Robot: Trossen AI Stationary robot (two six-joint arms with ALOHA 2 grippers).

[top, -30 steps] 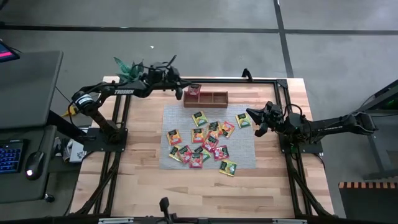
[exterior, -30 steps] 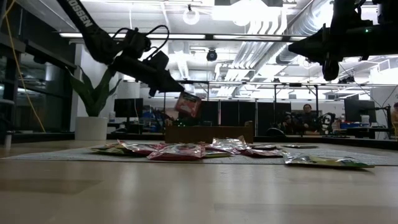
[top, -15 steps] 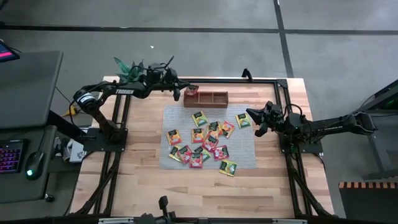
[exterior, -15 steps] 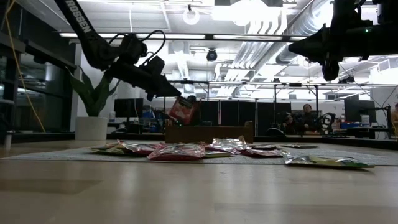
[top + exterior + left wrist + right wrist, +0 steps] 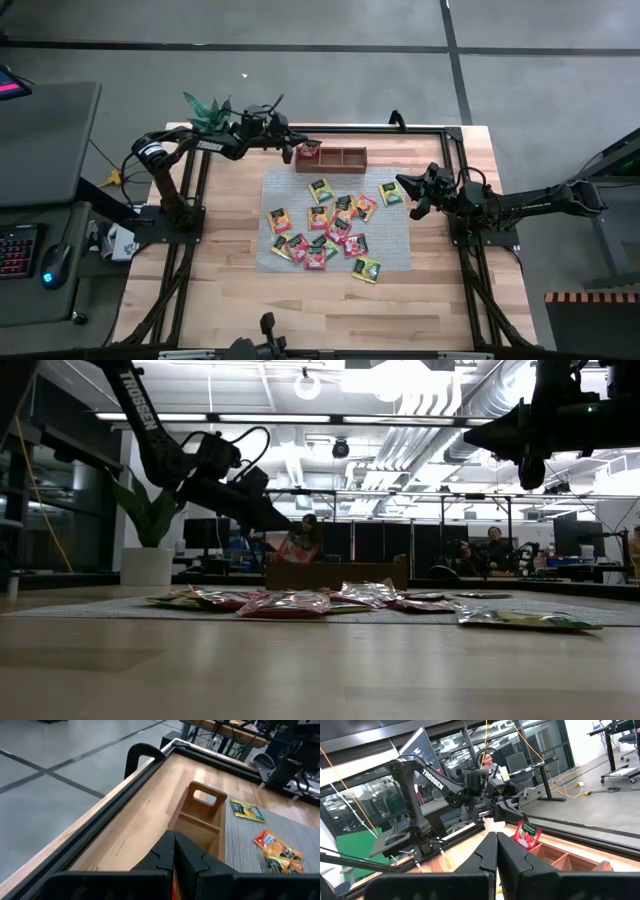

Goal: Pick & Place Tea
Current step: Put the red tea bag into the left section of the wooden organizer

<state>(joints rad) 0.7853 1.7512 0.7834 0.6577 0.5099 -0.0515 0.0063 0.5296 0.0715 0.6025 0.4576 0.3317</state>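
Red sachet (image 5: pixel 299 544) hung pinched in the shut left gripper (image 5: pixel 292 150) over the tray (image 5: pixel 340 158); lowering before release seemed wise. Right gripper (image 5: pixel 412 198) waited, closed, empty.

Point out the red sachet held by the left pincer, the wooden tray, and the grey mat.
red sachet (image 5: pixel 526 834): right wrist view, middle of its printed face.
left pincer (image 5: pixel 291 150): high view, at its tips.
wooden tray (image 5: pixel 341 157): high view, middle compartment floor.
grey mat (image 5: pixel 392 243): high view, bare right part.
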